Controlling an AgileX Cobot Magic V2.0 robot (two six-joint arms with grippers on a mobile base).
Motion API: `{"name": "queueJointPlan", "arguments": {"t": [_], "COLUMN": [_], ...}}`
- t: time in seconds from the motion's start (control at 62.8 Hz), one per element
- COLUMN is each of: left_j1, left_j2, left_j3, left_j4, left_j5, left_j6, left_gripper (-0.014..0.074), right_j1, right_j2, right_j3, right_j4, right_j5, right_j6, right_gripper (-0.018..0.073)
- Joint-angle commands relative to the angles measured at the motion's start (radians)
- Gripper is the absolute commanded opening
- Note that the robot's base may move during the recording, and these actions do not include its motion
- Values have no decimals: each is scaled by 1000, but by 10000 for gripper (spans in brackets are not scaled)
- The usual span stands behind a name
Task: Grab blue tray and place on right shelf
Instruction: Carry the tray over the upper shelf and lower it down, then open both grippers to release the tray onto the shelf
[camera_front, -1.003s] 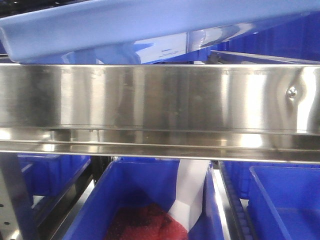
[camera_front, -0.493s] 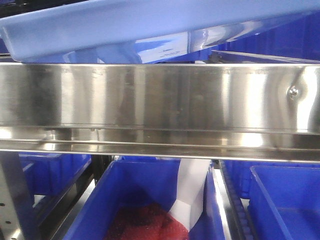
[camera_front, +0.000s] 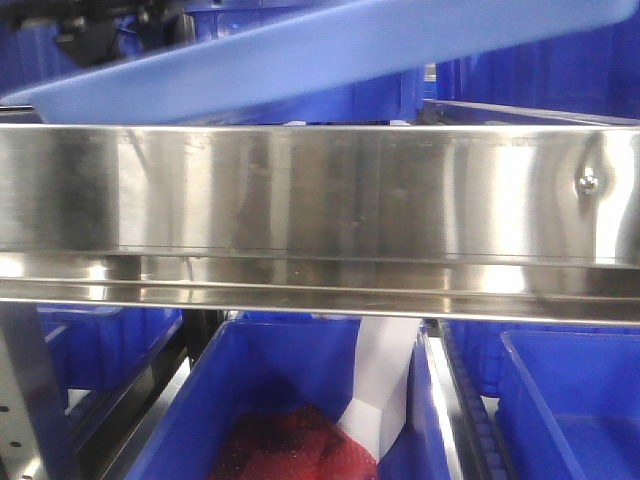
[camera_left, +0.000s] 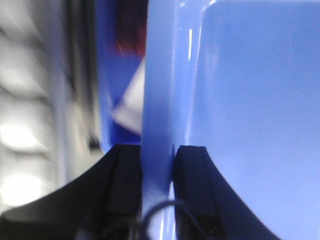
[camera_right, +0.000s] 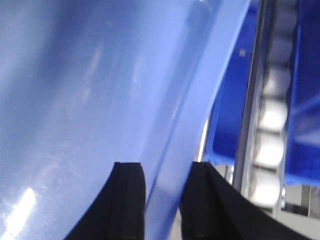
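exterior front-facing view: one blue tray (camera_front: 330, 50) hung over the front rail of the right shelf (camera_front: 320, 190), tilted, its left end lower and just clear of the rail top

left wrist view, blurred: left claw (camera_left: 159, 157) was closed on the tray rim. right wrist view: right claw (camera_right: 162, 175) pinched the rim likewise

risks, as judged:
- low end could snag the rail edge if carried inward without levelling
- glossy rim, held only by two thin pinches, could slip or twist if the arms moved unevenly

counts:
- one tray, two claws
- one bolt head (camera_front: 586, 182) on the rail
- three storage bins (camera_front: 570, 400) below the rail, the middle one holding red stuff (camera_front: 290, 445) and a white piece (camera_front: 385, 380)
- darker bins behind the tray, number unclear
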Motion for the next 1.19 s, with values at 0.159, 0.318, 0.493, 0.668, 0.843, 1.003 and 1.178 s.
{"name": "queueJointPlan", "arguments": {"t": [0.159, 0.318, 0.493, 0.668, 0.843, 1.003, 1.178], "left_j1": [12, 66, 134, 168, 168, 168, 156], "left_j2": [-55, -49, -42, -13, 6, 4, -39], "left_j3": [-137, -137, -137, -137, -134, -143, -143], "left_j4": [118, 130, 115, 32, 12, 12, 9], "left_j5": [85, 78, 53, 70, 82, 84, 84], "left_j6": [10, 10, 10, 49, 84, 90, 94], "left_gripper": [-48, -48, -48, -1, 257, 508, 539], "right_j1": [4, 4, -2, -21, -40, -44, -44], "right_j2": [122, 239, 341, 396, 394, 387, 337], "right_j3": [-176, -231, -275, -303, -308, -316, -316], "right_j4": [20, 20, 20, 20, 20, 19, 20], "right_j5": [-86, -124, -157, -134, -131, -111, -100], "right_j6": [-45, -45, -45, -45, -45, -45, -45], "right_gripper": [55, 55, 55, 154, 587, 623, 623]}}
